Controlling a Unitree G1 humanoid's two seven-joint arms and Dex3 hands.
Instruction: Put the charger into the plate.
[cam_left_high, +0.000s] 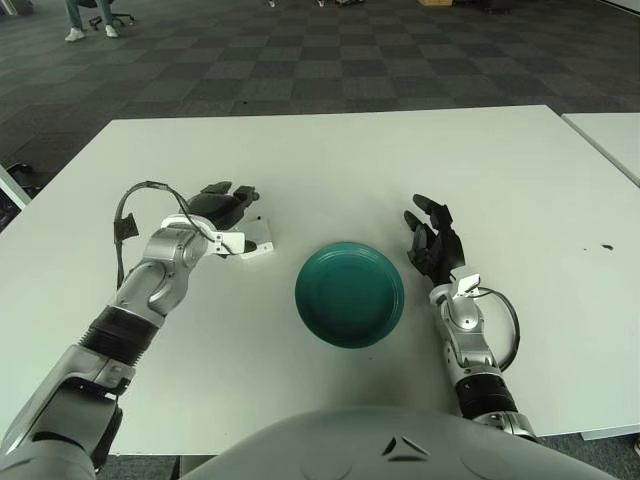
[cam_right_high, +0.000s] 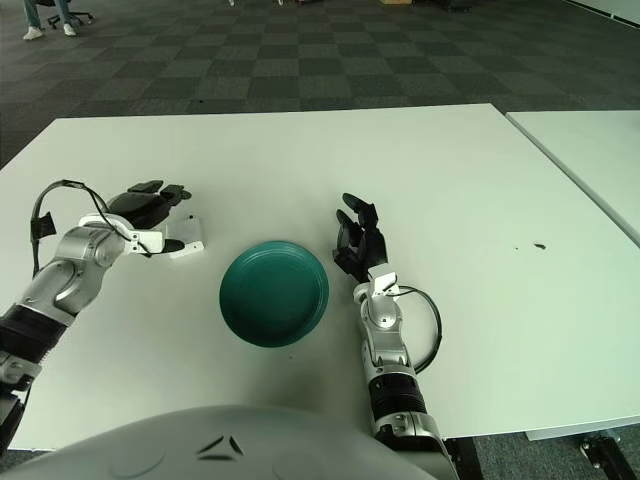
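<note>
Left hand (cam_left_high: 222, 207) sits over the white charger (cam_left_high: 260, 243) on the desk (cam_left_high: 330, 160), left of the green plate (cam_left_high: 349, 293); fingers spread, nothing gripped. Close squarely on the charger's sides before lifting. Right hand (cam_left_high: 433, 243) idles right of the plate, fingers relaxed.

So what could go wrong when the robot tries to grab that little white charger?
1. The left hand sits over the charger with its fingers spread and nothing held, so closing off-centre could nudge the charger away instead of gripping it.
2. The plate is close to the charger's right, so a carry that stays too low might bump its rim.
3. The right hand stands just right of the plate and could get in the way.
</note>
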